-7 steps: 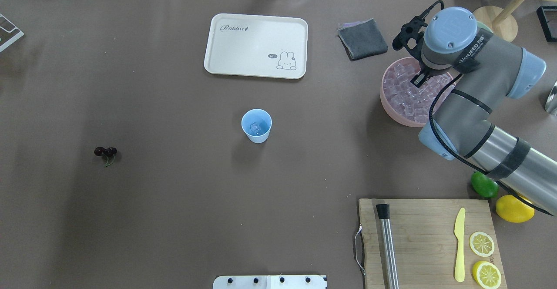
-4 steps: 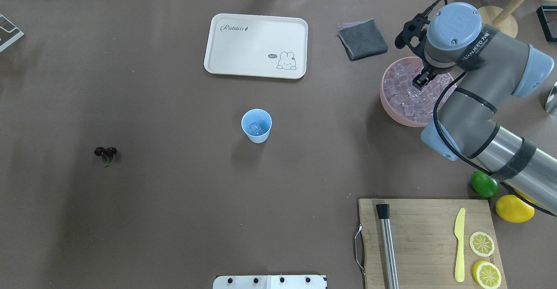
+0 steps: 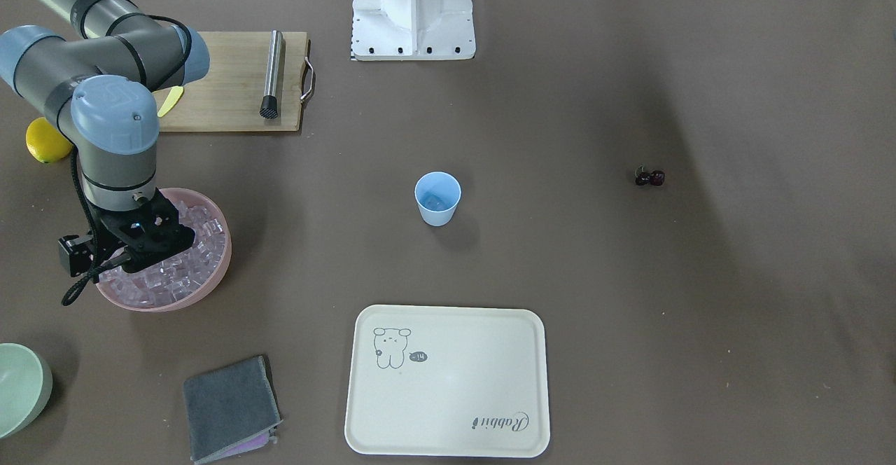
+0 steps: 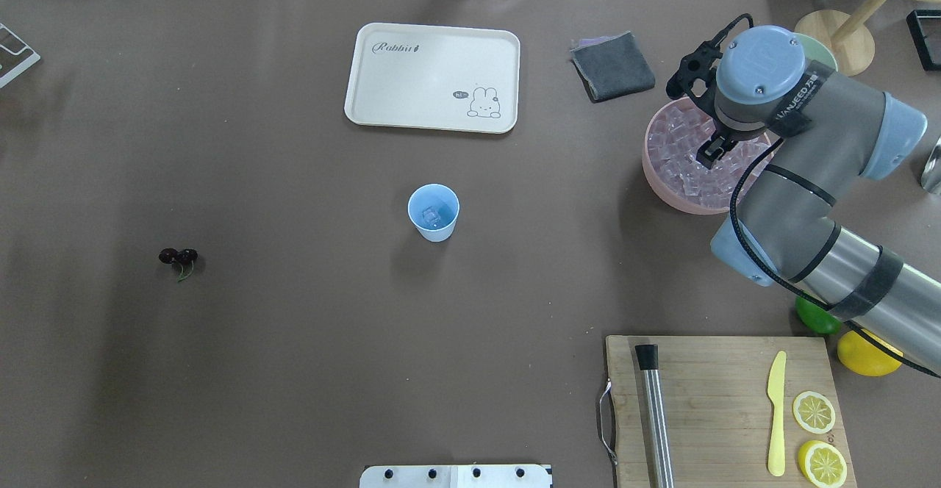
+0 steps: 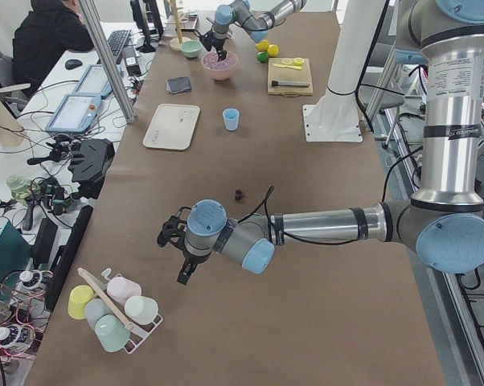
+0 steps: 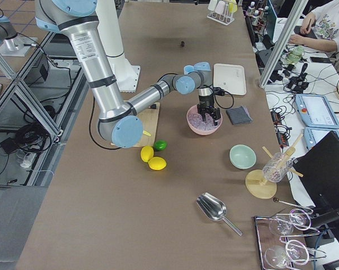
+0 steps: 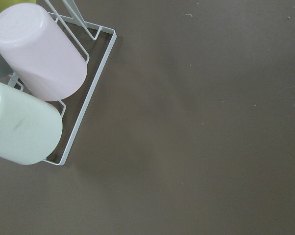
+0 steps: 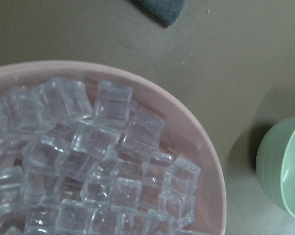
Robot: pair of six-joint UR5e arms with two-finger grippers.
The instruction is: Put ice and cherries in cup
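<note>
The light-blue cup (image 4: 434, 212) stands upright mid-table with one ice cube (image 4: 431, 215) inside; it also shows in the front view (image 3: 437, 199). The dark cherries (image 4: 178, 256) lie alone on the table far to its left. A pink bowl (image 4: 654, 179) holds many ice cubes (image 8: 103, 147). My right gripper (image 4: 711, 151) hangs point-down over the ice in that bowl, its jaws apart and empty. My left gripper (image 5: 186, 273) shows only in the exterior left view, past the cherries, and I cannot tell its state.
A cream tray (image 4: 432, 76) and a grey cloth (image 4: 612, 65) lie at the far side. A cutting board (image 4: 720, 400) carries a knife, lemon slices and a metal rod. A pale green bowl (image 8: 284, 166) sits beside the pink bowl. A wire cup rack (image 7: 88, 98) lies under my left wrist.
My right gripper has shifted slightly toward the robot and down over the ice in the pink bowl. The cup and cherries have not moved.
</note>
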